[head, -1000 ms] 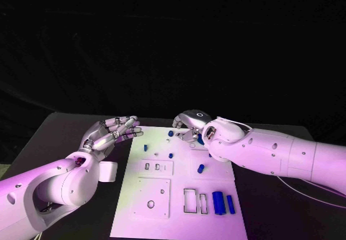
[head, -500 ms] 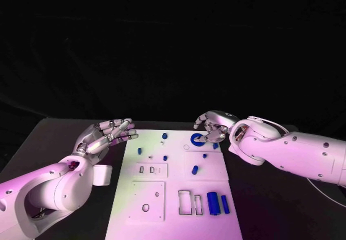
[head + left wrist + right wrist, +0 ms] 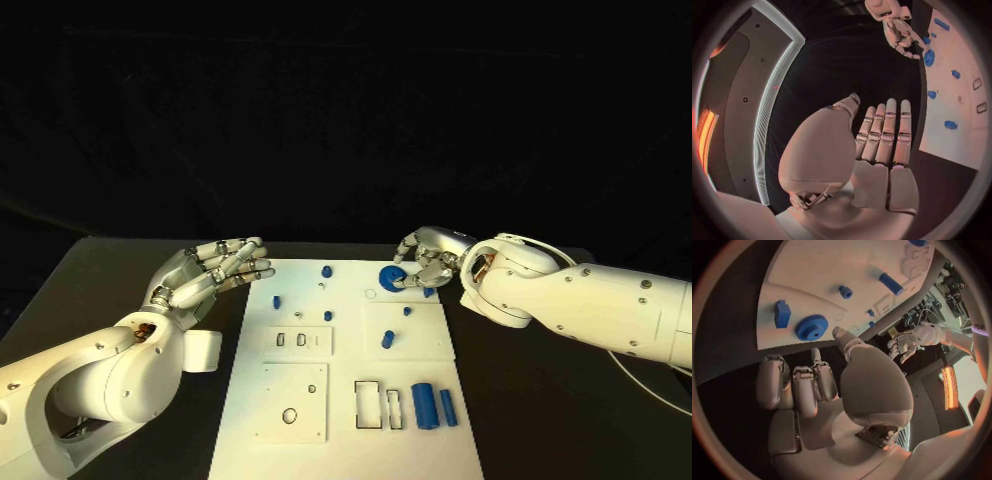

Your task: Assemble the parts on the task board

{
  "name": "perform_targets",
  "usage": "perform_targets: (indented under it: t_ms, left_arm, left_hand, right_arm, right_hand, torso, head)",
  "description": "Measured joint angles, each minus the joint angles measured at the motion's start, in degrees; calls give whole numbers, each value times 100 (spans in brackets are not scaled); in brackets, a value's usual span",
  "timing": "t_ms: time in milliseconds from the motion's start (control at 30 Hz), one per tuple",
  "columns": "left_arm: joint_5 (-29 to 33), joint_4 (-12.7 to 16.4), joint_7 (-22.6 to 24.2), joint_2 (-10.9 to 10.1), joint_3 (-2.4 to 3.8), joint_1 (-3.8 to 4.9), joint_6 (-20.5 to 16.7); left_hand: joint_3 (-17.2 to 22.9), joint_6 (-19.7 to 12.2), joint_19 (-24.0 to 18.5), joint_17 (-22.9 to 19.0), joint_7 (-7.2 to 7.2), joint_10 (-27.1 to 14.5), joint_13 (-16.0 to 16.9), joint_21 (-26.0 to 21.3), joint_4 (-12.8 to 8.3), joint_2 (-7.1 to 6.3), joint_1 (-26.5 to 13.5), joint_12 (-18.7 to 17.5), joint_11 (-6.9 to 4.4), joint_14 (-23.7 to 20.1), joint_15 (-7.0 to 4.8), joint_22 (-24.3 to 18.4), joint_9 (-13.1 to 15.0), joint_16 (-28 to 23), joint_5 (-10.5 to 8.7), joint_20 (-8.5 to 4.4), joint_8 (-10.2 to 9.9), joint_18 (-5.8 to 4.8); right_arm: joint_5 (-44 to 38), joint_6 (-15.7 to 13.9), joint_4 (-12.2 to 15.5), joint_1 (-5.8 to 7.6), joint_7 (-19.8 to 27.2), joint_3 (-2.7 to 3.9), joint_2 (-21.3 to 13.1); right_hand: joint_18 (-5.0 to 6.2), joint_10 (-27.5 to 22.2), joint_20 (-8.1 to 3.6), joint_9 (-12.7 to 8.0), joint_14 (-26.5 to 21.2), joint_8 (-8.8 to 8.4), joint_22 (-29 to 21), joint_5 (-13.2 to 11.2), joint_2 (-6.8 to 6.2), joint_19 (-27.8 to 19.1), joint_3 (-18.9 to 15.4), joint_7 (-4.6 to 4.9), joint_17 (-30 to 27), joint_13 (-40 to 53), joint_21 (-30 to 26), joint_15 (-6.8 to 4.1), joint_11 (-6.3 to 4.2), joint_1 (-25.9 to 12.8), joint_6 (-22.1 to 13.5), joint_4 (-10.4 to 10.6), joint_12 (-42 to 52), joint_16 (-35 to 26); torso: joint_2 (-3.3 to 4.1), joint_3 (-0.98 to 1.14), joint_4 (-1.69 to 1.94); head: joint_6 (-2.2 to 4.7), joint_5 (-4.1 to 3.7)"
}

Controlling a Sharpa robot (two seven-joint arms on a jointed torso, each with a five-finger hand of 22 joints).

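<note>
The right hand [image 3: 427, 262] hovers at the far right corner of the white board [image 3: 353, 400], fingers curled loosely and holding nothing, just beside a blue gear [image 3: 394, 278] lying on the board. The left hand [image 3: 214, 272] hangs left of the board, fingers slightly curved and close together, empty.

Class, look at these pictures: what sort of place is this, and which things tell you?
Probably a robot test bench or lab: a white task board with cut-out slots on a black table, small blue parts including a gear, and dark drapes behind.
</note>
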Motion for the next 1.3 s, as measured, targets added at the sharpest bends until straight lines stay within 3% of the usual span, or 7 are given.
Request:
perform_targets:
  t_ms: [67, 400, 733, 1300]
  left_arm:
    - [0, -5, -2, 0, 0, 0, 3]
    - [0, -15, -10, -1, 0, 0, 12]
    - [0, -20, -17, 0, 0, 0, 21]
    - [-1, -33, -37, 4, 0, 0, 44]
  left_hand:
    - [0, 0, 0, 0, 0, 0, 0, 0, 0, 0, 0, 0, 0, 0, 0, 0, 0, 0, 0, 0, 0, 0]
    - [0, 0, 0, -1, 0, 0, 0, 0, 0, 0, 0, 0, 0, 0, 0, 0, 0, 0, 0, 0, 0, 0]
    - [0, 0, 0, -1, 0, 0, 0, 0, 0, 0, 0, 0, 0, 0, 0, 0, 0, 0, 0, 0, 0, 0]
    - [16, 0, 0, 6, 0, 0, 0, 0, -16, 0, 0, 0, 0, 0, 0, -4, 0, 0, 0, 0, 0, 0]
  right_arm:
    - [0, 1, -37, -14, -7, -1, 33]
    - [-15, 0, -209, -59, -26, -10, 182]
    - [-34, -18, -445, -84, -48, -14, 340]
    - [-102, -21, -608, -152, -55, -4, 447]
  right_hand:
    - [-78, 0, 20, 0, -9, 0, 11, 5, -6, 20, 0, -9, 0, 0, 0, 9, 0, 6, -9, 0, 28, 21]
    - [-78, 0, 21, 5, 8, 24, 20, 28, 24, 21, 0, -8, -1, -1, -1, 26, 0, 36, -9, 0, 28, 20]
    - [-78, 0, 21, 11, 11, 48, 26, 62, 73, 21, 0, 7, -1, -2, -1, 30, 0, 83, -24, 0, 28, 19]
    - [-77, -1, 21, 34, 11, 134, 56, 63, 105, 20, 46, 7, -2, -3, 21, 29, 0, 151, -25, -9, 27, 17]
  torso:
    - [1, -1, 5]
    - [3, -8, -1]
    - [0, -2, 7]
    - [-7, -4, 4]
  head:
    - [-4, 0]
    - [-31, 15]
    - [-43, 29]
    - [-75, 53]
